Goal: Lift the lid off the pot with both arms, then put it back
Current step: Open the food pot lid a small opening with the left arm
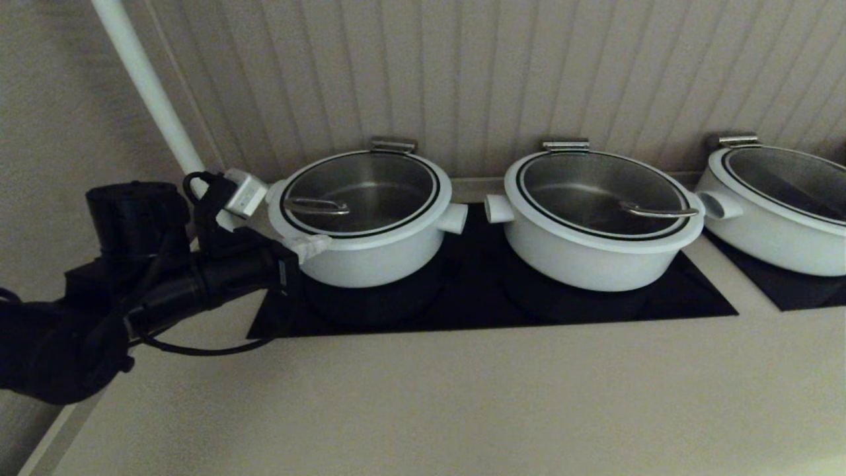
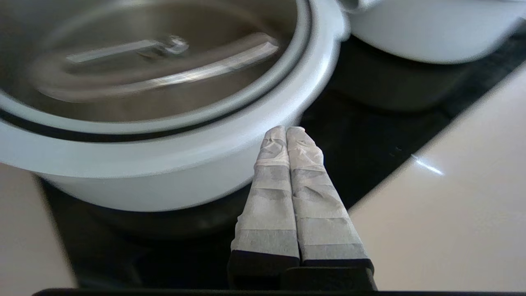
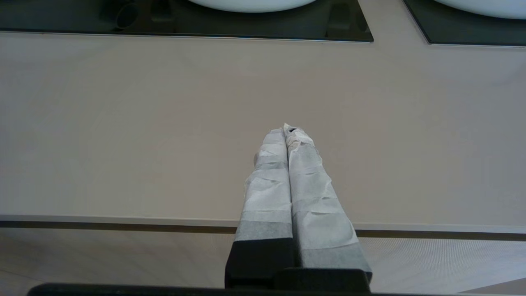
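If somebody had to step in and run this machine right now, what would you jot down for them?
Left gripper: shut, empty, its tips by the near left rim of the low white round pot.
Right gripper: shut, empty, over bare beige counter in front of the black cooktop; out of the head view.
The round glass lid with the white rim sits on that pot, its thin steel loop handle near the left edge, untouched.
Two similar lidded pots stand to the right; leave them.
Done: only the left arm's approach.
Left: bring the right arm in, lift the lid with both, put it back.
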`<state>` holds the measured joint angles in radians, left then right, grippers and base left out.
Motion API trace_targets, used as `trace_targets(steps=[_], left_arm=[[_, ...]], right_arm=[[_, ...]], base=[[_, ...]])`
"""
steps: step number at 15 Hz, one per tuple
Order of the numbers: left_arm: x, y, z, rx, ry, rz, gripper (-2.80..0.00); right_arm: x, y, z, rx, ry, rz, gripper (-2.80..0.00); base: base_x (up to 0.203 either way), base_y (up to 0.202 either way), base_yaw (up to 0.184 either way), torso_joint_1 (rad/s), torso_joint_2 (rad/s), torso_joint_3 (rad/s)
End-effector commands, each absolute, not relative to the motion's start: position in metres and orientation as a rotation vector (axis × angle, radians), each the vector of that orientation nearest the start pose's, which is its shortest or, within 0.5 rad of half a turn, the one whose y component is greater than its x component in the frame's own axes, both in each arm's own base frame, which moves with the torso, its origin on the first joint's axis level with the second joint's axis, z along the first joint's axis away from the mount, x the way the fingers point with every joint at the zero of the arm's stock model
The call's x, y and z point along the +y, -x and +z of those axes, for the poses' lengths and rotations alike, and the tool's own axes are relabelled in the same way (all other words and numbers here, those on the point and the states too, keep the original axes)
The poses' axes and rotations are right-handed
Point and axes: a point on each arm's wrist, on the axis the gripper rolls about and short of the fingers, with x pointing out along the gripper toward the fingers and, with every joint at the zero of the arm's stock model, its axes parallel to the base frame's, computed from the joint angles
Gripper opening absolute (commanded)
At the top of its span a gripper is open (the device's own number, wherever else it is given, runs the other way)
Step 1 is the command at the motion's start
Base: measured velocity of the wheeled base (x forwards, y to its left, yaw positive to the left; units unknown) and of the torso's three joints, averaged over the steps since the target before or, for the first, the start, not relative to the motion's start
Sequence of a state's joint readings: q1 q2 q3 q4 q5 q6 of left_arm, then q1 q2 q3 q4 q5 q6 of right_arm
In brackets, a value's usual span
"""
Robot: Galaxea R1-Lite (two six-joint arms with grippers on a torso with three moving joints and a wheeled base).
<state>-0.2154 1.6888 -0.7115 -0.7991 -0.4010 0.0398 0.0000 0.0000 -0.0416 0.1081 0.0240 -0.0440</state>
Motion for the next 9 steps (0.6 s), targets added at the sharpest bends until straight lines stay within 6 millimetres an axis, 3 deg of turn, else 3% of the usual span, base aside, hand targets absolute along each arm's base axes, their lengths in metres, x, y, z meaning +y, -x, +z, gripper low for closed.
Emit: trace_targets(steps=[1,9], left_arm=[[-0.0722,-0.2908,0.1783,0.160,-0.024,-0.591,-2.80],[-0.0723,-0.2947,0.1758,0.168,-0.023,-0.571,-2.80]], right_arm=[[0.0006,0.0262,0.0758,0.068,0.044,0.026,-2.80],[0.0005,0.0262,0.0758,0.068,0.044,0.026,-2.80]], base=[[0.000,0.000,0.000,0.000,0.00,0.000],[0.000,0.000,0.000,0.000,0.00,0.000]])
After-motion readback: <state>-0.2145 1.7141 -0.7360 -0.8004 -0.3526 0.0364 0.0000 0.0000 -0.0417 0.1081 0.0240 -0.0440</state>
